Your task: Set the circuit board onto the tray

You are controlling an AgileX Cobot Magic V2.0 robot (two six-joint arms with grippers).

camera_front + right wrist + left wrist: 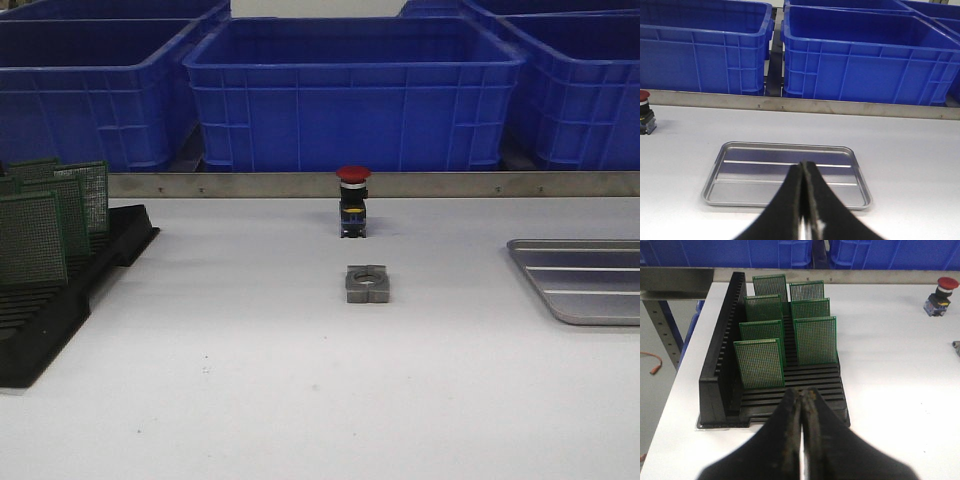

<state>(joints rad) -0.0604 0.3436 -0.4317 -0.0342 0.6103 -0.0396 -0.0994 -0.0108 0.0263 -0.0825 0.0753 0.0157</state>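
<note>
Several green circuit boards (760, 363) stand upright in a black slotted rack (720, 375) at the table's left; they also show in the front view (32, 238). The silver tray (790, 175) lies flat and bare at the right; its corner shows in the front view (585, 280). My left gripper (802, 392) is shut and empty, just short of the rack's near edge. My right gripper (805, 167) is shut and empty, over the tray's near side. Neither gripper shows in the front view.
A red push button (353, 200) stands mid-table near the back, with a grey metal block (367, 283) in front of it. Big blue bins (355, 90) line the back behind a metal rail (250, 184). The table's left edge (670, 395) runs beside the rack.
</note>
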